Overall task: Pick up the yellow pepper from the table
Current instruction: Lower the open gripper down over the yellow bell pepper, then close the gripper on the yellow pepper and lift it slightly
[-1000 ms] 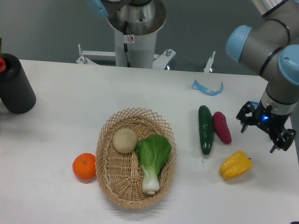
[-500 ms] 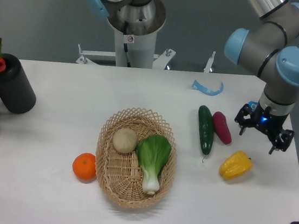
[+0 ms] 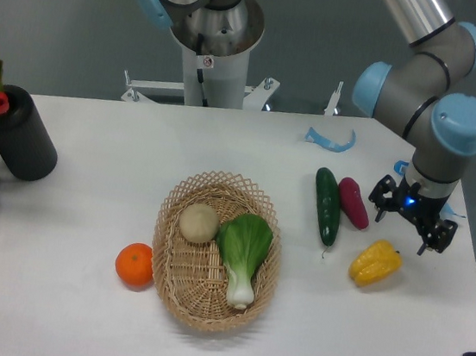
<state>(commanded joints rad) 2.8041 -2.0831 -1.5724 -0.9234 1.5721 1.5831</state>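
**Gripper closing in on the yellow pepper**

Lying on the white surface (image 3: 73, 314) toward its right edge, about midway between the near and far sides, the yellow pepper (image 3: 375, 263) rests on its side, free and untouched. Nearer the middle of the surface stands a wicker basket (image 3: 174, 285) holding a green leafy vegetable (image 3: 244, 246) and a beige ball (image 3: 199, 223), with an orange (image 3: 135, 264) just beside the basket's left rim.

A little farther back than the pepper, a cucumber (image 3: 327, 205) and a purple vegetable (image 3: 353, 202) lie side by side, close to it but apart. Just behind and above the pepper hangs the gripper (image 3: 410, 223), its jaws spread apart with nothing between them, offset slightly toward the far right corner.

Judged from this, the step in hand is the approach: the pepper is not yet grasped. The next move likely calls for shifting the gripper a touch toward the near edge so the jaws straddle the pepper's blocky body, then lowering and closing. The glossy, lobed skin may slip, so a grip across the widest part seems wise.

Farther off, a dark cylinder (image 3: 22, 134) stands near the far left corner, and a blue scrap (image 3: 329, 140) lies by the far edge.
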